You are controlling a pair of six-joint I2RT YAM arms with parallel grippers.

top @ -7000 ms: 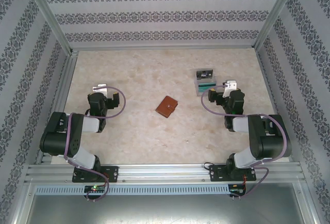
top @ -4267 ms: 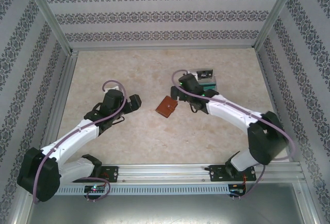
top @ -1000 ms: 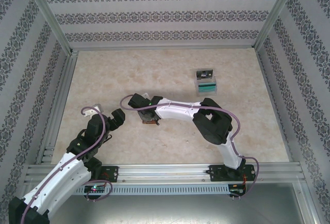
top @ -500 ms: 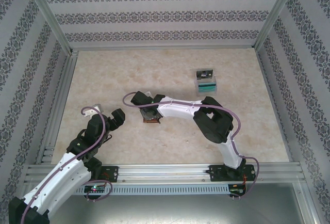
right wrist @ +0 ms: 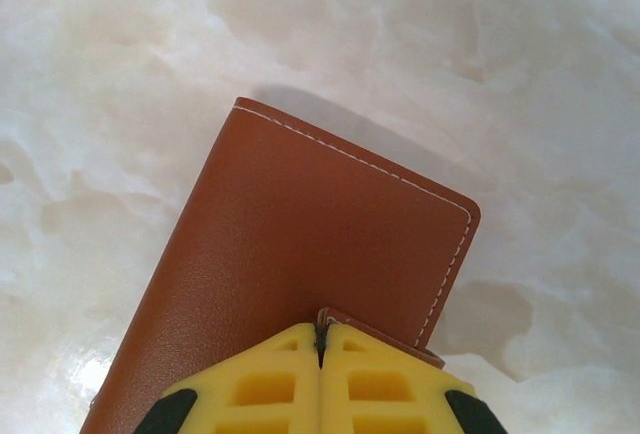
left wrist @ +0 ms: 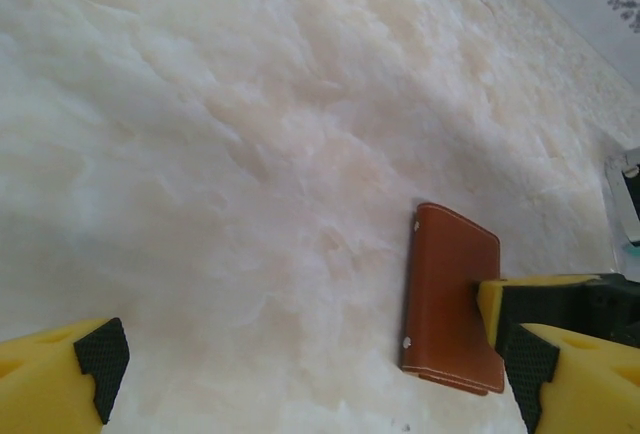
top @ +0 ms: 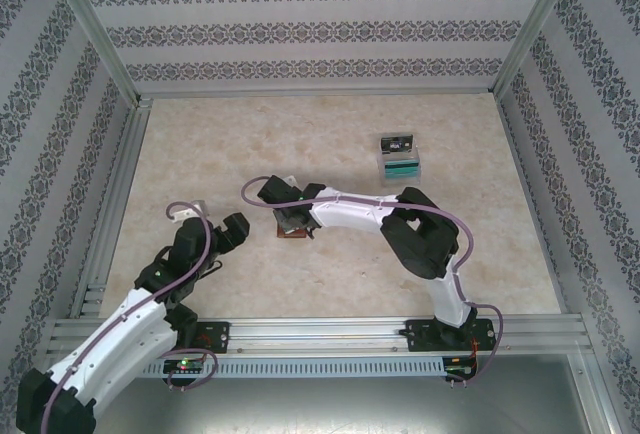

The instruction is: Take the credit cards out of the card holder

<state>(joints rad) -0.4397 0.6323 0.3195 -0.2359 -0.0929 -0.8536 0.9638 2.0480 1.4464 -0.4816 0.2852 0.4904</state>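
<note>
**A:** Where is everything?

**B:** The holder (right wrist: 300, 224) lies closed and flat on the desk (left wrist: 200, 154), a little left of the middle. The right gripper (right wrist: 320, 332) is pressed together at the end of the holder's closing strap. As far as I can see, it has the end of the strap caught at its tips. The left gripper (left wrist: 312, 359) is spread wide, well above the bare desk to the holder's left and apart from it.

**A:** What worries you most?

**B:** That bite. It is only a sliver of leather and it sits off-centre. If the gripper lifts, the strap may slide out and flop shut. Or the whole holder could come up unopened, because nothing pins the lower half down.

**A:** Couldn't the left gripper pin it?

**B:** It could, but it would have to come in close beside the right one's fingers, where the two might knock together. If it pressed on the wrong half, it would clamp the holder shut. The desk also looks smooth, so a sideways nudge could slide the holder and twist it out of the pinch.

**A:** And the cards?

**B:** I can't see any in the holder while it is closed, so I can't tell how many there are or which way the pockets face. If it opens tilted, loose cards might spill out. Tight ones might drag the holder along when pulled.
</note>
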